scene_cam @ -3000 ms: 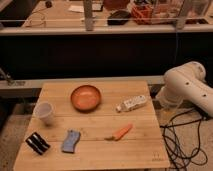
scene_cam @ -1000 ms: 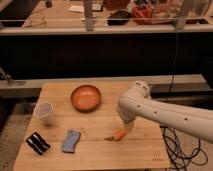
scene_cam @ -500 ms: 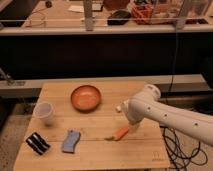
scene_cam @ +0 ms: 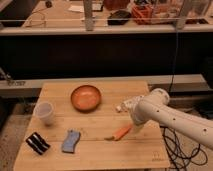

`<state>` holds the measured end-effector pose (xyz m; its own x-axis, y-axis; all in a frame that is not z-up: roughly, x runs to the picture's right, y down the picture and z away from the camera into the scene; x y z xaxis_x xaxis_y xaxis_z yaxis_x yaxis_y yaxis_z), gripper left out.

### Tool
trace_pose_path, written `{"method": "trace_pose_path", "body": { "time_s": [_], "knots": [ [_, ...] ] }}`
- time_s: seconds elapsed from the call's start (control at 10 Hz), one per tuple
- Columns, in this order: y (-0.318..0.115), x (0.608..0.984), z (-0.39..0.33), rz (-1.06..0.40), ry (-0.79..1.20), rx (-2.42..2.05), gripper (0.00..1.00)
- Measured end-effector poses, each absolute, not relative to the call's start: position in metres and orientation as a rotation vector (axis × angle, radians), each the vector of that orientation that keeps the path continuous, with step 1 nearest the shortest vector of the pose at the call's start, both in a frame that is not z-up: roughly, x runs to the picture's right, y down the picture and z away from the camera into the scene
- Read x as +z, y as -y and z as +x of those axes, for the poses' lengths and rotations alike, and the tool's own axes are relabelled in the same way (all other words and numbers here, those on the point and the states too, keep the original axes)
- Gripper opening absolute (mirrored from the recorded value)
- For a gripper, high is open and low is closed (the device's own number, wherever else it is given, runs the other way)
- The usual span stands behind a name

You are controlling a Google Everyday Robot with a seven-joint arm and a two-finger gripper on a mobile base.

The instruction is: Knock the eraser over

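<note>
The eraser (scene_cam: pixel 38 143), a small black block of two dark bars with a pale stripe, lies at the near left corner of the wooden table (scene_cam: pixel 100 155). My white arm (scene_cam: pixel 167 116) reaches in from the right over the table's right side. The gripper (scene_cam: pixel 134 119) is at the arm's lower end, just above and right of an orange carrot-like piece (scene_cam: pixel 120 133). It is far to the right of the eraser and apart from it.
A white cup (scene_cam: pixel 45 113) stands at the left above the eraser. A blue-grey wavy pad (scene_cam: pixel 71 140) lies right of the eraser. An orange bowl (scene_cam: pixel 85 97) sits mid-back. A small white object (scene_cam: pixel 120 107) is partly hidden by the arm. Cables (scene_cam: pixel 181 146) hang off the right edge.
The arm swung in over the table from the right edge, then over the last second shifted a little back to the right. The eraser and other objects have not moved.
</note>
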<state>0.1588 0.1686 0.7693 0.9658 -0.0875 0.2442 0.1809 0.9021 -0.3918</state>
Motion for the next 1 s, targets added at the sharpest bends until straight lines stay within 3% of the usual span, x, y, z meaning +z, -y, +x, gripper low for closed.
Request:
{"method": "trace_pose_path", "body": {
  "time_s": [0.6, 1.0],
  "knots": [
    [-0.201, 0.772, 0.134, -0.42, 0.251, -0.18, 0.05],
    [-0.222, 0.781, 0.119, -0.435, 0.273, -0.22, 0.02]
  ]
}}
